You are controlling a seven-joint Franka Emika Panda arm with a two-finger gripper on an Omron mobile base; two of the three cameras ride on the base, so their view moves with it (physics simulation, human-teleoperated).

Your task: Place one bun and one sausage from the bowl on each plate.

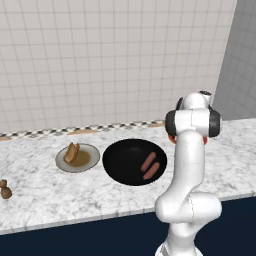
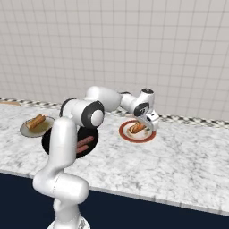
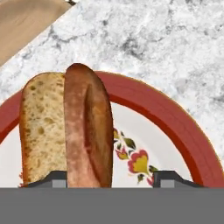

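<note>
across the marble counter, black bowl mid frame with two sausages, beige plate left with bun. red-rim plate center right; gripper above it, jaws parted, crusty half of bun between tips, long axis running up-frame beside other half.

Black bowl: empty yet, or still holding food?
Not empty: two sausages lie inside the black bowl; no buns visible in it.

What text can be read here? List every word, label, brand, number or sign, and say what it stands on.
No readable text anywhere.
The red-rimmed plate bears only a painted flower motif, no letters.
The black bowl, beige plate and marble counter carry no marks.
</note>
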